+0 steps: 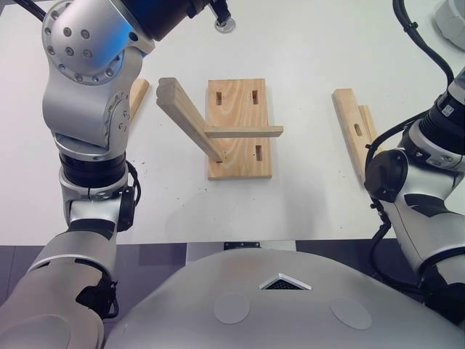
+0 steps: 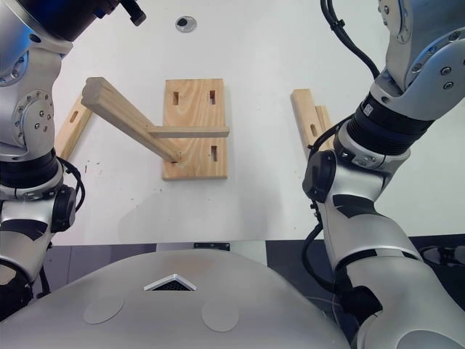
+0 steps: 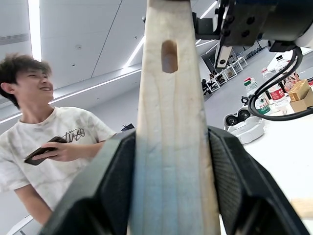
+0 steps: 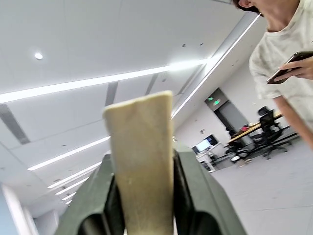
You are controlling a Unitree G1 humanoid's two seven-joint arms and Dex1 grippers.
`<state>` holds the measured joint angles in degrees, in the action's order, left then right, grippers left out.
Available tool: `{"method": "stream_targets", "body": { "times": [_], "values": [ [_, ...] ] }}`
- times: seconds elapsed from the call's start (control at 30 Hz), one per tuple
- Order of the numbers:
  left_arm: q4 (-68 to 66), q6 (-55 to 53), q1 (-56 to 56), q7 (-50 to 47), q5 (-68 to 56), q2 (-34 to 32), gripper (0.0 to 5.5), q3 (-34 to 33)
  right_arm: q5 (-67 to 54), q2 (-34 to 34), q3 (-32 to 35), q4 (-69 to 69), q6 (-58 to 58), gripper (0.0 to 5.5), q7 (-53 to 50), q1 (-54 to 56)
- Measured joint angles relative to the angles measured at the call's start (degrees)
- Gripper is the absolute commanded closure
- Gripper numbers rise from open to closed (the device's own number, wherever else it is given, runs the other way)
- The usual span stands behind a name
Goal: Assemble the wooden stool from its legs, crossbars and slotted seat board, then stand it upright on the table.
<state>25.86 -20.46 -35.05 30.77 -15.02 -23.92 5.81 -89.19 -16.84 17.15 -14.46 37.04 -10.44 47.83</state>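
Observation:
The slotted seat board (image 1: 238, 102) lies flat mid-table. One leg (image 1: 190, 116) stands in a slot, leaning left, and a crossbar (image 1: 247, 131) runs from it across the board. Another leg (image 1: 138, 93) lies behind my left arm. Two more wooden pieces (image 1: 352, 131), one slotted, lie at the right beside my right arm. My left gripper (image 3: 172, 147) is shut on a slotted wooden leg (image 3: 171, 98) that points up toward the ceiling. My right gripper (image 4: 144, 166) is shut on a plain wooden piece (image 4: 142, 132), also raised; I cannot tell whether it is a leg or a crossbar.
A round cable hole (image 1: 225, 25) sits at the table's back. The table's front edge (image 1: 240, 242) runs just ahead of my torso. Bottles and boxes (image 3: 293, 90) stand on a surface to the side. Another dark arm part (image 3: 254, 22) hangs near the raised leg's top.

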Motion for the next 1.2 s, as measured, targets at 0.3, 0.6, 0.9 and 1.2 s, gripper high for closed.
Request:
{"method": "stream_targets", "body": {
  "times": [0.3,0.6,0.9,1.2],
  "values": [
    [-3.0,1.0,0.6,-0.9,0.1,0.7,2.57,-0.5,1.4,0.5,0.2,-3.1,-1.9,4.47,-4.4,-1.1],
    [-3.9,-4.9,2.6,-5.6,-3.5,-2.8,1.02,-17.4,14.8,-1.1,1.2,-15.2,-5.7,4.47,-11.9,-18.5],
    [13.3,-19.3,57.6,-9.2,0.8,-2.6,0.85,-21.5,14.6,-4.1,4.6,-33.2,-2.8,4.48,-17.1,-54.1],
    [11.6,-17.0,61.7,-11.5,9.1,-2.2,0.85,-5.7,1.2,-5.1,5.0,-32.4,-5.5,4.48,-21.9,-67.8]
  ]
}}
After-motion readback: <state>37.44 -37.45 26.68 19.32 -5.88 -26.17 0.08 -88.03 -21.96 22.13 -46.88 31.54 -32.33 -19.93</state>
